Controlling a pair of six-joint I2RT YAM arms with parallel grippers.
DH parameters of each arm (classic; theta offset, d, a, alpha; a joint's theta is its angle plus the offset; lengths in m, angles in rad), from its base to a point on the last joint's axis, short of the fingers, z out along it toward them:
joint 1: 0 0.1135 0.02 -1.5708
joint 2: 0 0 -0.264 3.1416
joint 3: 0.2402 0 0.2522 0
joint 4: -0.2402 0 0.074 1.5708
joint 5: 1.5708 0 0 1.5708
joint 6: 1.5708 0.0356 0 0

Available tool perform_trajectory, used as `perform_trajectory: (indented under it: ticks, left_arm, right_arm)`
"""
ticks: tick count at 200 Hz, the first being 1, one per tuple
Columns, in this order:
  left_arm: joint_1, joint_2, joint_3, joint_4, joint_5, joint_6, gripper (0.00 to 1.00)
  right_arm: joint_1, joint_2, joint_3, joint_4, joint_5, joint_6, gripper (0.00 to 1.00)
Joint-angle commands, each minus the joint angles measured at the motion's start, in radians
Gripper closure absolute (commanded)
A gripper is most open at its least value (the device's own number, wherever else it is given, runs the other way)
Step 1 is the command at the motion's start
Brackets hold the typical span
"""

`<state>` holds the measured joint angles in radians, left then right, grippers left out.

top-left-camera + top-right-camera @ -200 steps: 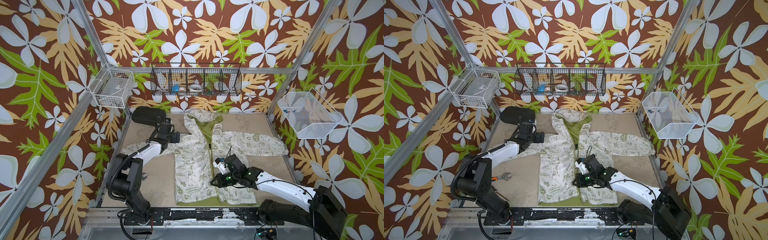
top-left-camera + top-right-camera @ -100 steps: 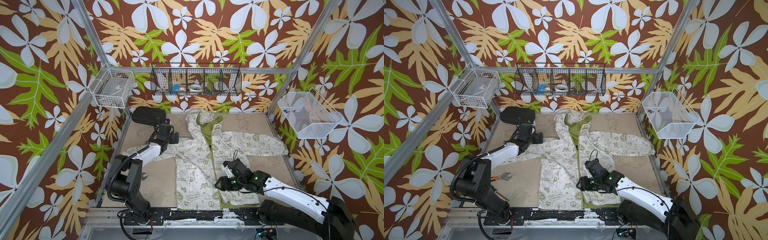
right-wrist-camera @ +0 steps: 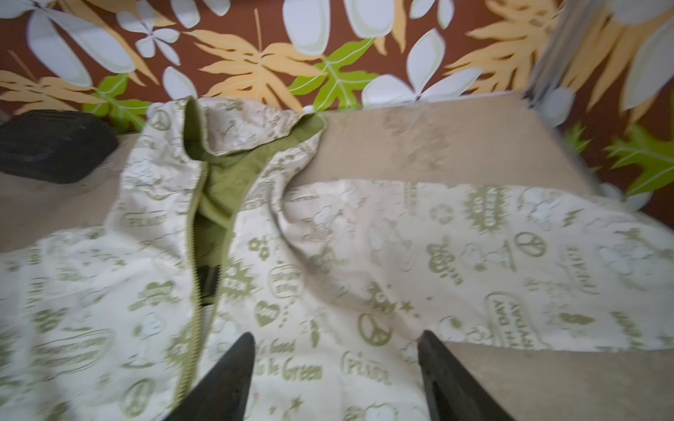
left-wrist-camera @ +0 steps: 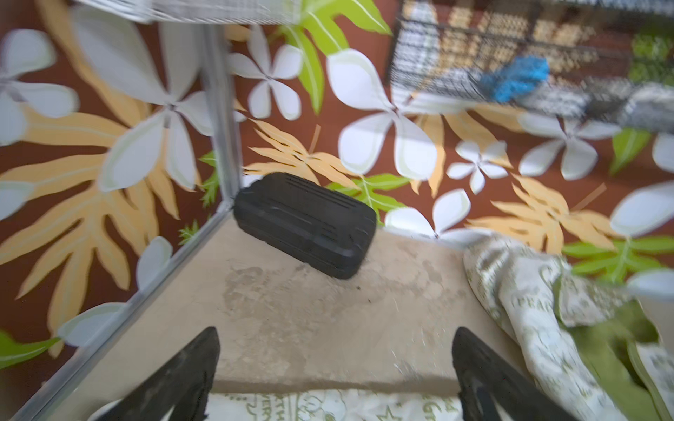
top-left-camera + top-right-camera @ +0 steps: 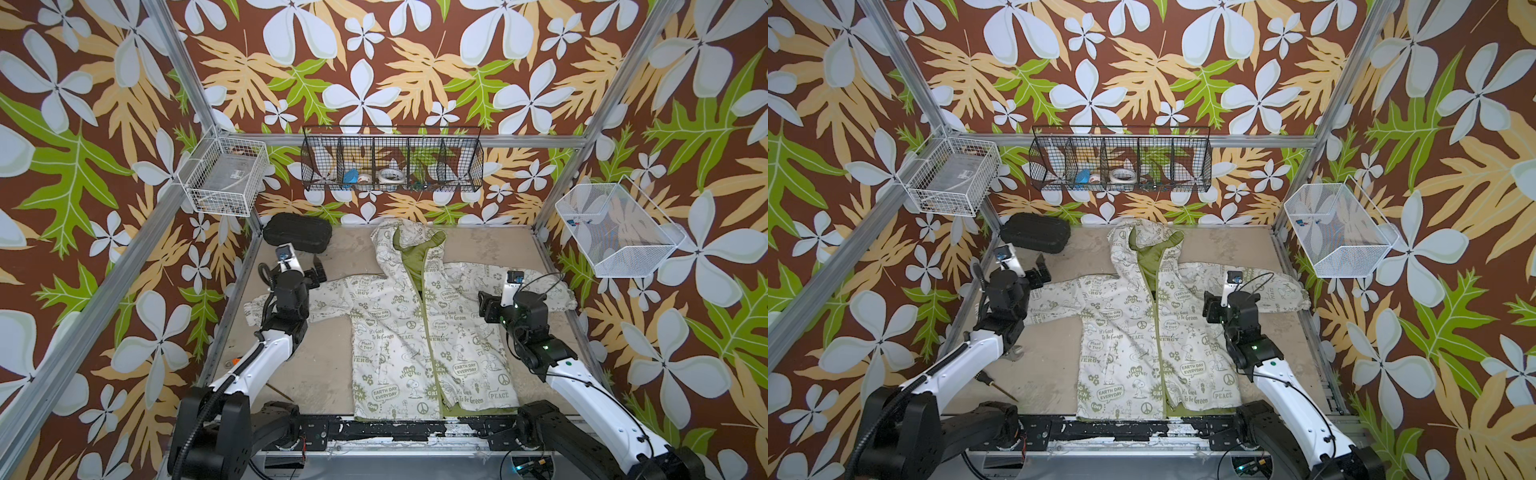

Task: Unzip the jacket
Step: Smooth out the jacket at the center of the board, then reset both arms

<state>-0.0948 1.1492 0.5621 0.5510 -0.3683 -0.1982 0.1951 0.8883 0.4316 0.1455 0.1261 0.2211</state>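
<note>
Right wrist view gives you the right gripper (image 3: 336,335) with its two dark fingers (image 3: 226,375) spread wide and no cloth caught between them. Beneath them the jacket (image 3: 401,255) lies flat on the tan table (image 3: 437,138). From there you can see the olive zipper strip (image 3: 191,255) parted at the neck, with green lining showing in the gap down to a small black label. Below that label the picture is too blurred for you to tell whether the teeth are joined. In the left wrist view the left gripper (image 4: 336,330) is spread even wider and holds nothing. Bare table shows between its fingers, a band of printed cloth lies under them, and the black case (image 4: 306,224) sits ahead in the back corner by the frame post. In both top views the jacket lies in the middle of the table. Its hood (image 5: 399,241) points to the back wall, its hem is at the front edge, and one sleeve stretches out to each side. At the hem the two front edges part a little, with a sliver of green lining between them. Your left gripper hangs by the back edge of the left sleeve, between it and the case. Your right gripper hangs over the right sleeve, close to where that sleeve meets the body.
</note>
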Motion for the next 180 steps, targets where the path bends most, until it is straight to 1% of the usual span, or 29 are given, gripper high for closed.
perform_trajectory:
  ticks: [1, 19, 36, 48, 55, 61, 72, 81, 84, 90, 93, 99, 104, 112, 113, 114, 115, 116, 117, 119, 126, 132, 138, 146, 155, 164, 166, 174, 180]
  left_arm:
    - [0.071, -0.031, -0.048, 0.117, -0.007, -0.113, 0.00]
    - [0.079, -0.029, -0.087, 0.124, -0.028, -0.076, 0.00]
    - [0.079, -0.036, -0.139, 0.152, -0.008, -0.079, 0.00]
    - [0.081, -0.040, -0.175, 0.168, -0.016, -0.102, 0.00]
    - [0.081, -0.037, -0.189, 0.174, -0.027, -0.105, 0.00]
    - [0.081, -0.033, -0.200, 0.179, -0.039, -0.107, 0.00]
    - [0.081, -0.023, -0.216, 0.190, -0.056, -0.100, 0.00]
    - [0.081, -0.014, -0.230, 0.198, -0.069, -0.093, 0.00]
    - [0.081, -0.011, -0.235, 0.203, -0.074, -0.095, 0.00]
    - [0.081, -0.004, -0.247, 0.217, -0.088, -0.101, 0.00]
    - [0.082, -0.002, -0.253, 0.224, -0.094, -0.102, 0.00]
    - [0.081, 0.006, -0.268, 0.250, -0.101, -0.104, 0.00]
    - [0.081, 0.015, -0.283, 0.282, -0.103, -0.098, 0.00]
    - [0.081, 0.034, -0.309, 0.343, -0.101, -0.079, 0.00]
    - [0.081, 0.037, -0.312, 0.354, -0.100, -0.074, 0.00]
    - [0.081, 0.038, -0.314, 0.361, -0.100, -0.071, 0.00]
    - [0.081, 0.040, -0.316, 0.367, -0.100, -0.070, 0.00]
    - [0.081, 0.043, -0.318, 0.372, -0.101, -0.065, 0.00]
    - [0.081, 0.046, -0.318, 0.376, -0.101, -0.061, 0.00]
    - [0.081, 0.052, -0.319, 0.386, -0.098, -0.053, 0.00]
    - [0.081, 0.070, -0.305, 0.356, -0.088, -0.042, 0.00]
    - [0.079, 0.095, -0.294, 0.349, -0.071, -0.027, 0.00]
    - [0.078, 0.127, -0.297, 0.374, -0.055, -0.016, 0.00]
    - [0.074, 0.176, -0.305, 0.416, -0.056, -0.016, 0.00]
    - [0.067, 0.239, -0.324, 0.523, -0.073, 0.006, 0.00]
    - [0.035, 0.237, -0.292, 0.448, -0.034, 0.038, 0.02]
    - [0.025, 0.245, -0.300, 0.460, -0.021, 0.057, 0.03]
    - [-0.011, 0.289, -0.371, 0.661, 0.014, 0.142, 0.03]
    - [-0.020, 0.291, -0.421, 0.746, 0.033, 0.140, 0.02]
  right_arm:
    - [-0.093, 0.008, -0.111, 0.436, 0.148, -0.065, 0.19]
    - [-0.213, 0.080, -0.213, 0.609, 0.147, -0.004, 0.19]
    - [-0.281, 0.192, -0.296, 0.799, 0.124, 0.011, 0.21]
    - [-0.286, 0.311, -0.320, 0.926, 0.111, -0.007, 0.22]
    - [-0.285, 0.365, -0.311, 0.986, 0.092, -0.018, 0.26]
    - [-0.285, 0.390, -0.290, 0.978, 0.036, -0.057, 0.27]
    - [-0.283, 0.482, -0.240, 0.988, 0.008, -0.071, 0.30]
    - [-0.243, 0.499, -0.184, 0.893, -0.008, -0.121, 0.32]
    - [-0.225, 0.512, -0.173, 0.897, -0.013, -0.146, 0.33]
    - [-0.202, 0.570, -0.190, 0.978, -0.056, -0.197, 0.34]
    - [-0.197, 0.603, -0.209, 1.067, -0.099, -0.220, 0.34]
    - [-0.190, 0.636, -0.260, 1.227, -0.098, -0.230, 0.36]
    - [-0.190, 0.619, -0.274, 1.216, -0.093, -0.229, 0.35]
    - [-0.193, 0.570, -0.245, 1.064, -0.082, -0.222, 0.34]
    - [-0.193, 0.565, -0.240, 1.050, -0.081, -0.222, 0.31]
    - [-0.194, 0.564, -0.235, 1.042, -0.080, -0.221, 0.23]
    - [-0.194, 0.567, -0.232, 1.038, -0.081, -0.221, 0.12]
    - [-0.194, 0.570, -0.231, 1.044, -0.081, -0.221, 0.07]
    - [-0.195, 0.575, -0.231, 1.048, -0.081, -0.220, 0.03]
    - [-0.195, 0.585, -0.230, 1.074, -0.078, -0.220, 0.01]
    - [-0.194, 0.606, -0.240, 1.127, -0.075, -0.222, 0.00]
    - [-0.192, 0.588, -0.245, 1.105, -0.074, -0.221, 0.00]
    - [-0.191, 0.572, -0.235, 1.060, -0.070, -0.222, 0.00]
    - [-0.188, 0.588, -0.234, 1.085, -0.078, -0.226, 0.00]
    - [-0.189, 0.580, -0.224, 1.055, -0.083, -0.228, 0.00]
    - [-0.189, 0.584, -0.224, 1.063, -0.084, -0.229, 0.00]
    - [-0.188, 0.587, -0.226, 1.068, -0.085, -0.229, 0.00]
    - [-0.189, 0.581, -0.225, 1.052, -0.084, -0.228, 0.00]
    - [-0.189, 0.582, -0.222, 1.054, -0.086, -0.228, 0.00]
